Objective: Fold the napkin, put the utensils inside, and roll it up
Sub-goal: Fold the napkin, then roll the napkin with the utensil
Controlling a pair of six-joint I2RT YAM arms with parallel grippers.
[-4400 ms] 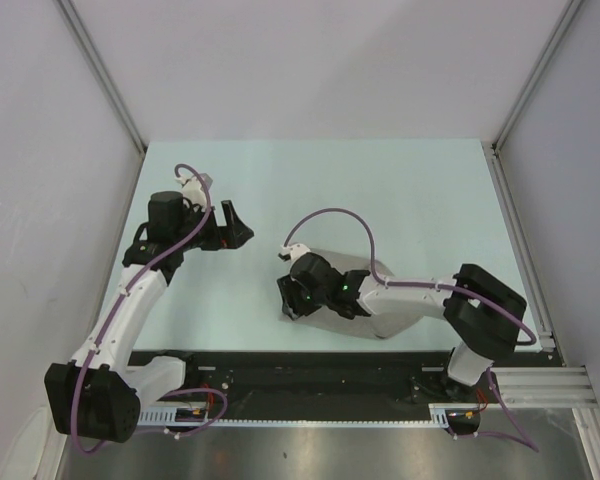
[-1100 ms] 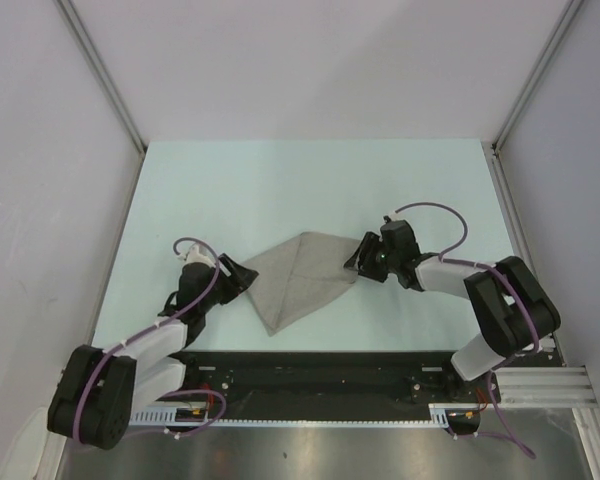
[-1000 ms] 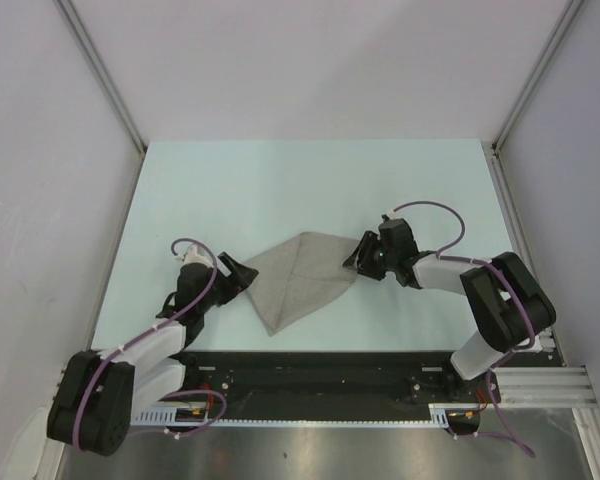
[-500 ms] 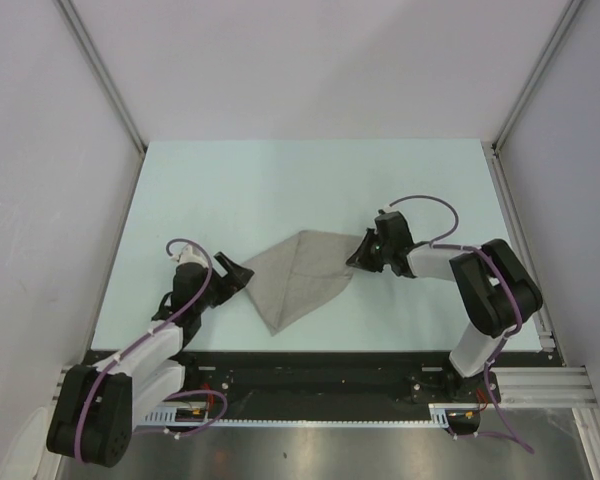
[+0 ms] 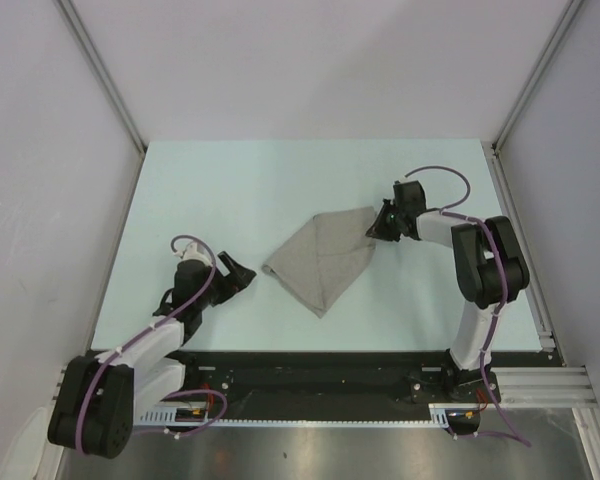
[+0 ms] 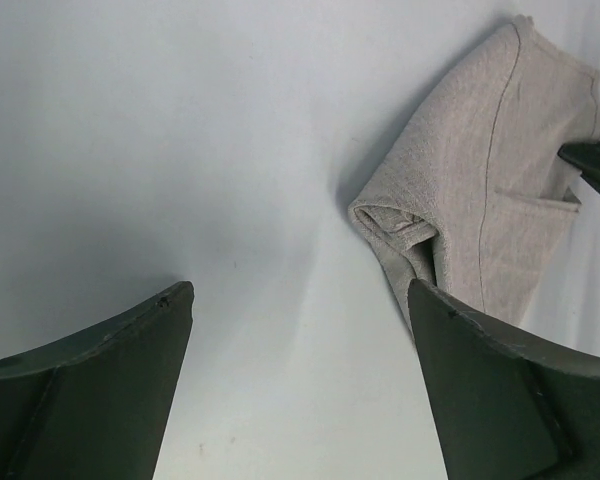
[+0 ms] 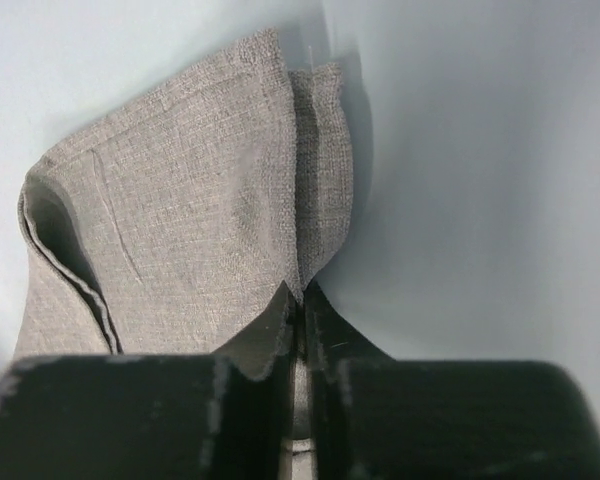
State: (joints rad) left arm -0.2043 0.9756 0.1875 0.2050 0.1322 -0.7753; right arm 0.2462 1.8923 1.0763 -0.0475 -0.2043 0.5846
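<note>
Your right end effector [image 7: 300, 305] is clamped on a corner of the plain light-grey square napkin of soft matte cloth [image 5: 325, 258]. Its two fingers are pressed flat together with only a thin pinch of hem between them. From those tips the cloth fans out to the left and slightly back toward you, lying in doubled layers on the pale blue-green desk [image 5: 230, 190]. A loose loop of fold shows at its far left edge. Gripping so near the corner looks deliberate: it gives you a handle on the cloth while the rest rests flat.

Your left end effector [image 6: 298, 295] sits low over the desk with its jaws spread wide and nothing between them. The napkin's bunched left corner lies ahead and to the right of its fingers, near but not touching. I read that as a waiting stance, ready to take or pin that corner while the right side works.

The cloth looks partly folded and a little uneven, so you are likely in the folding step, with rolling not yet begun. Watch the pinch: it seems to catch more than one layer.
</note>
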